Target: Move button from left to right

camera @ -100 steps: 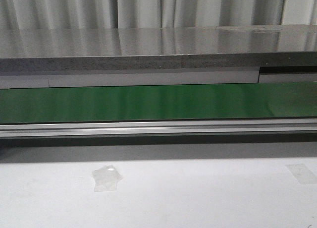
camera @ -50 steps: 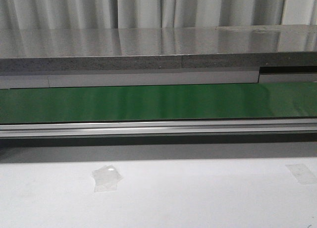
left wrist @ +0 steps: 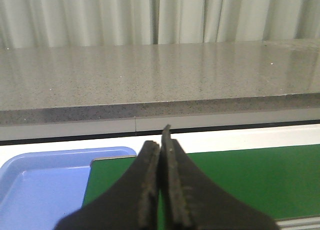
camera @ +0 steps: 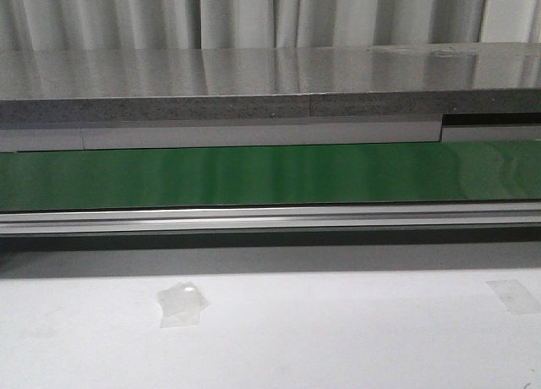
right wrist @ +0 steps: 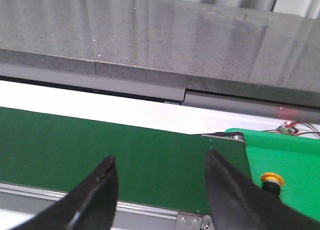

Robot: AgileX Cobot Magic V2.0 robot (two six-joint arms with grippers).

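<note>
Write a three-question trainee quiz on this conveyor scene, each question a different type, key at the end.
1. True or false: the left tool is open.
2. In the right wrist view, the button rests on: A) the dark green belt B) the bright green surface beside the belt's end C) the grey counter.
3. Fill in: beside the belt in the left wrist view sits a ____ tray.

Key: 1 false; 2 B; 3 blue.

Left gripper (left wrist: 161,190): black tapered fingers, rough ridged inner pads. Right gripper (right wrist: 160,190): black, ridged, tapered fingers with blunt tips.
</note>
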